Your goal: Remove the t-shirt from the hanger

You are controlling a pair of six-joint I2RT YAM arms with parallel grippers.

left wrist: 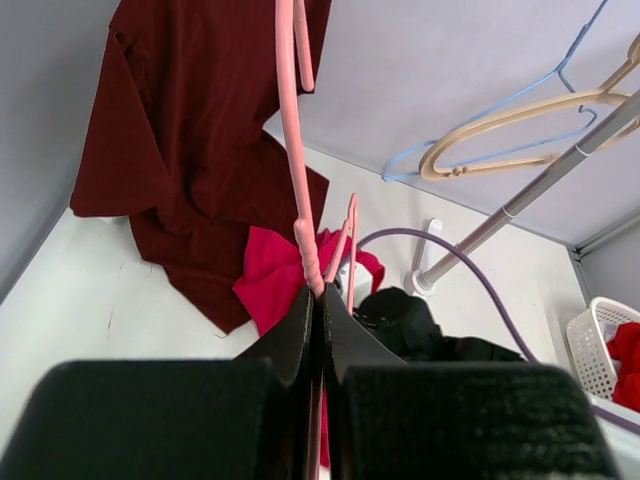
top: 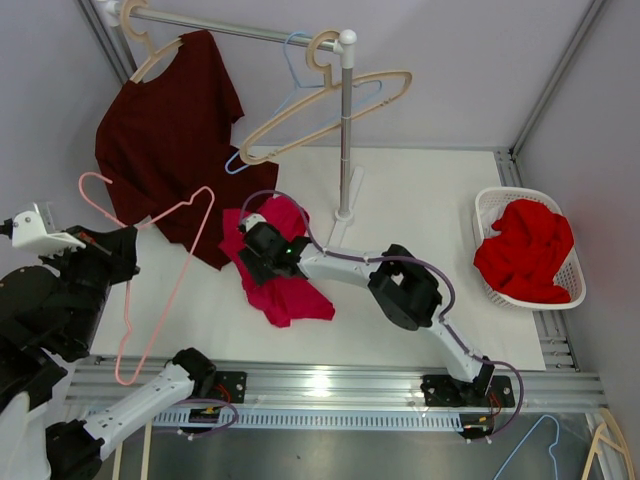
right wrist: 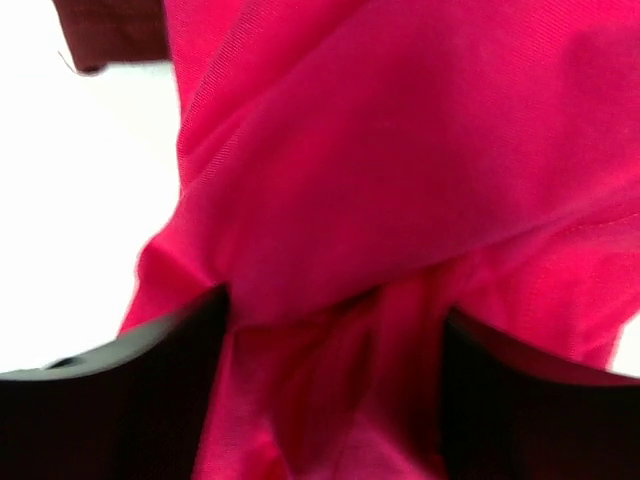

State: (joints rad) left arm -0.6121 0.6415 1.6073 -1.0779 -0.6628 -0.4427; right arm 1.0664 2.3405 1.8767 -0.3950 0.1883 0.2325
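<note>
My left pincer (left wrist: 320,300) is clamped together on the thin pink wire hanger (left wrist: 293,150). The hanger rises bare above my fingertips, with no cloth on it. Beyond it, up and to the left, hangs a dark maroon shirt (left wrist: 190,130). My right pincer (right wrist: 335,340) stands apart, pressed down astride a fold of the bright crimson cotton t-shirt (right wrist: 400,180). That t-shirt lies crumpled on the white table (top: 420,200), directly beneath the pincer. I judge the t-shirt free of the hanger, so the removal looks all but done. The next move calls for closing my right fingers on the cloth, then setting the hanger aside.
</note>
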